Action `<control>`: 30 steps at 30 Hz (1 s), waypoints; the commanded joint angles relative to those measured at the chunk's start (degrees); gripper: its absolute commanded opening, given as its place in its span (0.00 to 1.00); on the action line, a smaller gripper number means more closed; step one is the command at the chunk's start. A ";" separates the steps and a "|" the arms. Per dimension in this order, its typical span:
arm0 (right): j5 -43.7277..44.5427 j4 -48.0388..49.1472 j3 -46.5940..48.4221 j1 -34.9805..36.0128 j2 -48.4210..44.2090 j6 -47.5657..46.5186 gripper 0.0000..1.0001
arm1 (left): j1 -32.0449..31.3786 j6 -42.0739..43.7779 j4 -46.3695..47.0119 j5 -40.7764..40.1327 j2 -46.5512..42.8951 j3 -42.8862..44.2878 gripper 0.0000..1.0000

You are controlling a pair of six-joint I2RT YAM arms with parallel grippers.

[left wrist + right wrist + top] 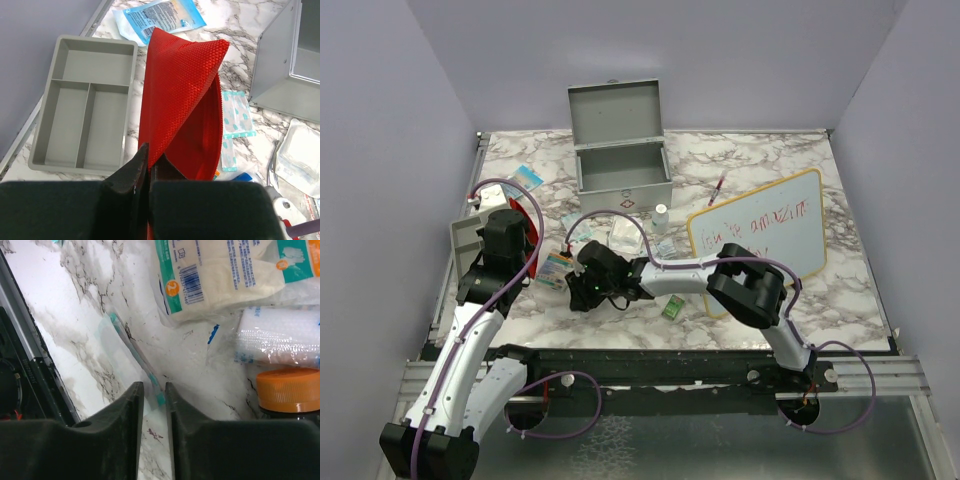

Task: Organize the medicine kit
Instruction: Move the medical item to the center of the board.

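The medicine kit (623, 180), a grey metal box, stands open at the back centre with its lid upright; a corner of it shows in the left wrist view (280, 60). My left gripper (513, 232) (150, 154) is shut on the edge of a red mesh pouch (175, 95) (531, 235), which hangs open-mouthed above the table. My right gripper (578, 294) (154, 386) is low at the table's front. Its jaws are still slightly open, closing around the end of a clear sealed packet (125, 342) holding a teal-tipped stick.
A shallow grey divided tray (82, 105) (460, 238) lies at the left edge. Plasters (235, 115), gauze packs (220, 270) and an orange-capped bottle (290, 390) lie mid-table. A whiteboard (760, 235) lies on the right, with a white bottle (661, 213) nearby.
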 commanded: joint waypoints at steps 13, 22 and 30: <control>-2.01 1.32 -10.13 0.23 -11.43 3.39 0.01 | -0.37 0.41 0.10 0.81 -0.86 1.27 0.00; 2.87 -0.68 -21.44 0.14 -23.47 7.78 0.01 | -0.38 0.50 0.15 1.81 -0.86 1.14 0.00; 7.33 -4.72 -28.12 0.05 -32.65 5.24 0.06 | -0.42 0.50 0.43 2.82 -0.92 1.17 0.00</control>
